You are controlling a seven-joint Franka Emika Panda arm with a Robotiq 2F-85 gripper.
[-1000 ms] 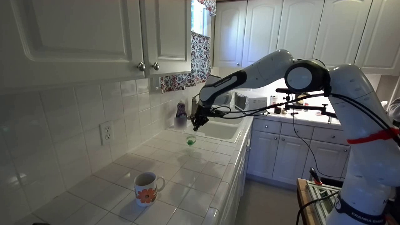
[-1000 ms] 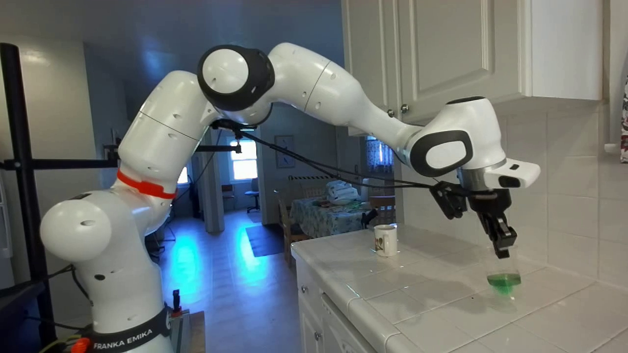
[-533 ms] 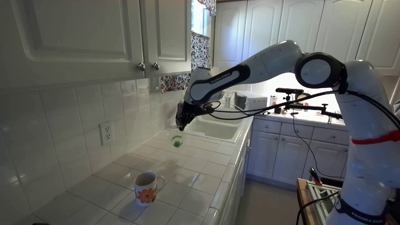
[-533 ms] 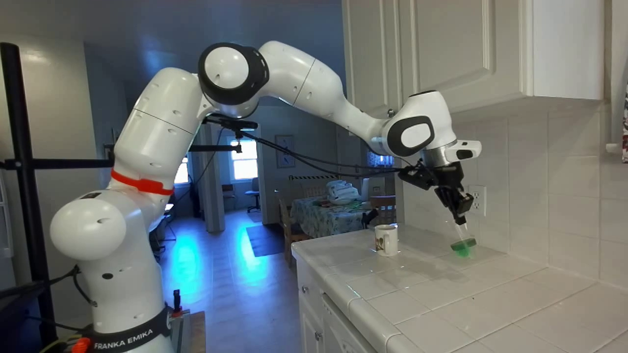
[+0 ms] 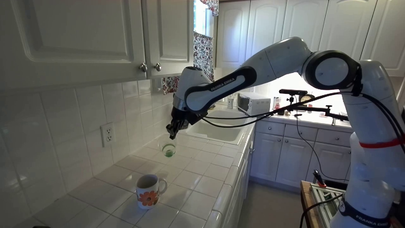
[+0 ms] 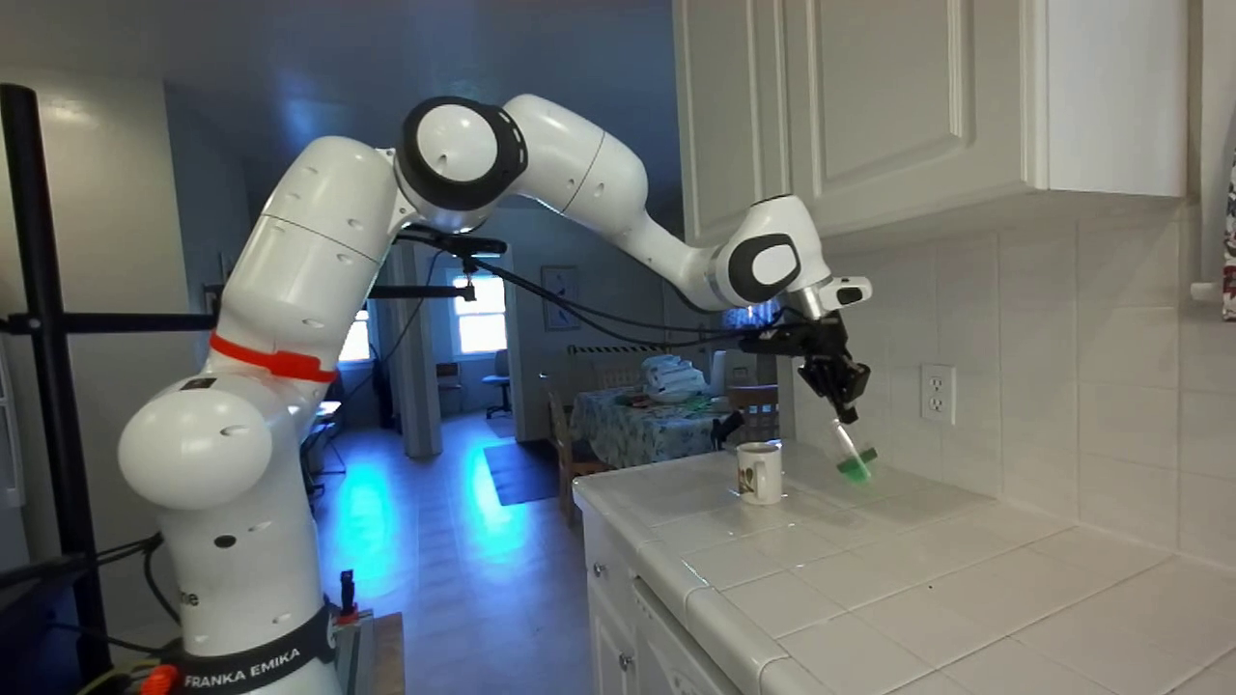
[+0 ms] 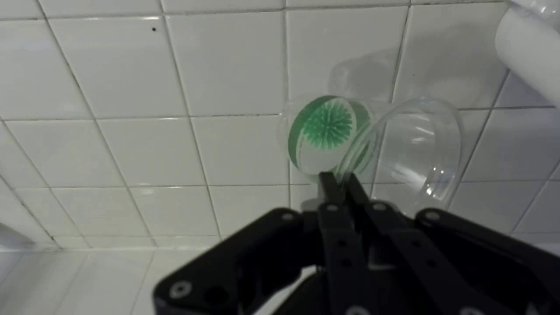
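- Green bands the foot of the clear cup, inside which we see a spiky green ball; it lies low, towards the base, presumably settled there by its own weight.
- The cup hangs tilted in both exterior views, apparently raised off the tabletop; we attribute the slant to the lean of the claw, and the hold at the rim to the thin wall, which should offer a narrow edge for pinching.
- The claw is pressed almost fully together: we see only the cup's wall, near the rim, between its two tips, and no contact with the ball.
- Near this pair, but not touching it, we find a white mug with an orange flower; it stands upright on its own base, a placing that we judge steady.
- Farther off, in an exterior view, we note the sink, let into the tabletop, and beyond it a microwave, set towards the corner, probably to spare working space.
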